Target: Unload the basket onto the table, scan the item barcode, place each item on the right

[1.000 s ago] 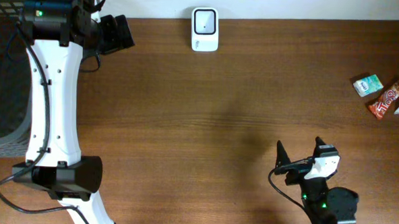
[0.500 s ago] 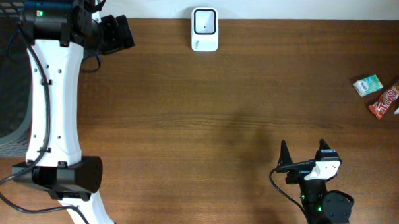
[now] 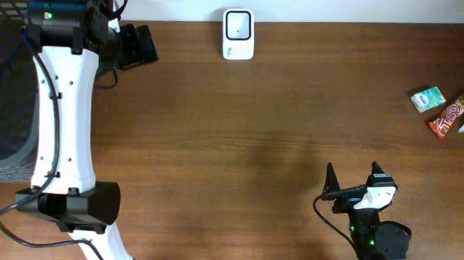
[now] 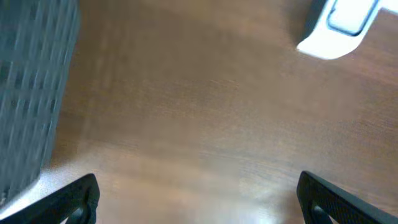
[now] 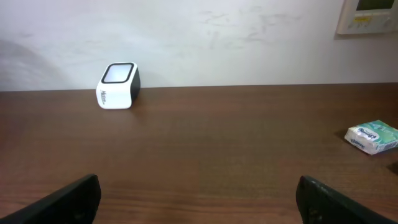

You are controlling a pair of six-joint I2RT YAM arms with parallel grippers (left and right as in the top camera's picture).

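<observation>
Scanner (image 3: 238, 34) white, at far edge of table (image 3: 255, 131). Green packet (image 3: 426, 98) just beside red wrapper (image 3: 451, 114), far right. Left gripper (image 4: 199, 198) near basket (image 3: 2, 96), fingers spread, empty. Right gripper (image 3: 351, 169) at near edge, fingers spread, empty.

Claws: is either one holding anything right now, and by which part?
Nothing is held. The left claw and the right claw both stand open, with nothing between their fingers.
</observation>
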